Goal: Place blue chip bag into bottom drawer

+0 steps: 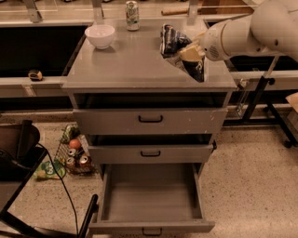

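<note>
One blue chip bag (171,42) is held in the hand (192,47), whose fingers are closed on it, over the desk (125,65). The bag's long axis is slanted, with the upper end pointed away and the lower end toward the desk's front edge. Three drawers are counted below the hand, and only the bottom drawer (149,197) is pulled open. One bowl (101,36) and one can (132,9) are set well apart from the hand.

Dim warm light from above, soft sheen on the grey worktop (135,65), deep shadow under its lip and above the upper drawers (111,122), white arm (251,32) brightest, claw (190,50) clamped on the dark bag (171,39) over the worktop's right rear, left floor (28,204) murky
</note>
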